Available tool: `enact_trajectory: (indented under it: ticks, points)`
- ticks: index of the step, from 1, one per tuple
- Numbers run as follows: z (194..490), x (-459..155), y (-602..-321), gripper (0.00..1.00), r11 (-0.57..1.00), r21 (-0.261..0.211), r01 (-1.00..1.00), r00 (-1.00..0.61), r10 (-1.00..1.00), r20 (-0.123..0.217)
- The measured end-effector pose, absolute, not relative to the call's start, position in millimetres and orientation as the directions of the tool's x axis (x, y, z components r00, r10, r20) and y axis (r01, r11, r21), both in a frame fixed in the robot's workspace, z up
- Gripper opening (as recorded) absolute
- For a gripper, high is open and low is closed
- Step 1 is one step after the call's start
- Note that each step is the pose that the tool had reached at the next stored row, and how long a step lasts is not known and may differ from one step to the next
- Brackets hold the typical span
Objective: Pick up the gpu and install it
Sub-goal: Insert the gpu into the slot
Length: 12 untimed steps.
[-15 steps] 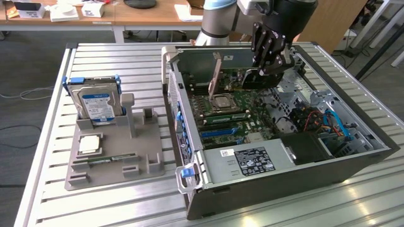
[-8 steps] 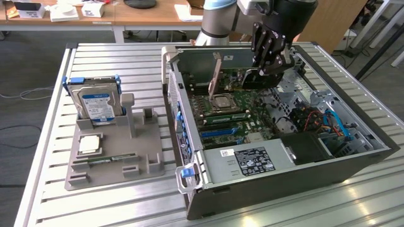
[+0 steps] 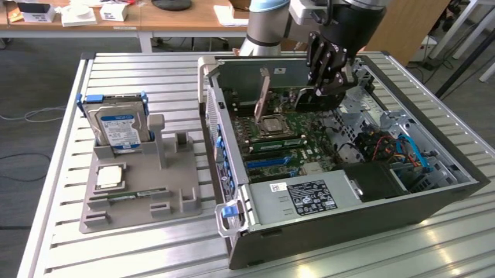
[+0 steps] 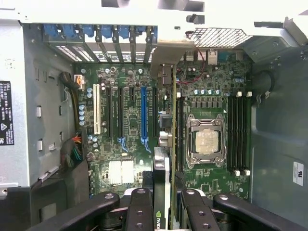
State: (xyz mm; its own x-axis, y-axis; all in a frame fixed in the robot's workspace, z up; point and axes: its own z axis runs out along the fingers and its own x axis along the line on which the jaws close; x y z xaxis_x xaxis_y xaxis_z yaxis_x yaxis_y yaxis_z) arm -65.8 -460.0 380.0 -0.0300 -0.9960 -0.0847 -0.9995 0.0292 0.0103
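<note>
Inside the open computer case [image 3: 433, 200] on the slatted metal table [image 3: 54, 191], you will find your gripper [image 3: 323, 92] lowered over the green motherboard [image 3: 309, 136]. It is pinching the gpu [image 4: 162, 187]: in the wrist view the thin card stands edge-on between the two black fingers [image 4: 139, 211], its metal bracket [image 4: 166, 57] at the far end near the row of blue slot clips [image 4: 98, 32]. The card hangs above the motherboard between the blue expansion slot [image 4: 143, 113] and the processor socket [image 4: 206, 142]; whether its lower edge touches a slot cannot be told.

In the exterior view, the arm [image 3: 267, 26] comes down from the back of the case, and the card shows as a dark slab [image 3: 317, 99] under the gripper, beside its upright metal bracket.

Elsewhere in the case, note the grey power supply [image 3: 302, 200] with its black label at the near end, and the memory slots [image 4: 238, 130] beside the processor socket.

To the exterior view's left of the case, a grey holder tray [image 3: 139, 200] sits on the table. A hard drive [image 3: 117, 127] with a blue label stands upright in it, a processor chip [image 3: 110, 176] lies flat in front of the drive, and a memory stick [image 3: 127, 196] lies nearer the front edge.
</note>
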Motion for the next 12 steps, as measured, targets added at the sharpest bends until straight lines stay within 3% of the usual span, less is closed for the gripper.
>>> enact_trajectory:
  ticks: [12]
  points:
    - [359.1,-65.8,-460.0,0.27,0.029,0.021,-0.999,-0.031,-0.996,-0.086]
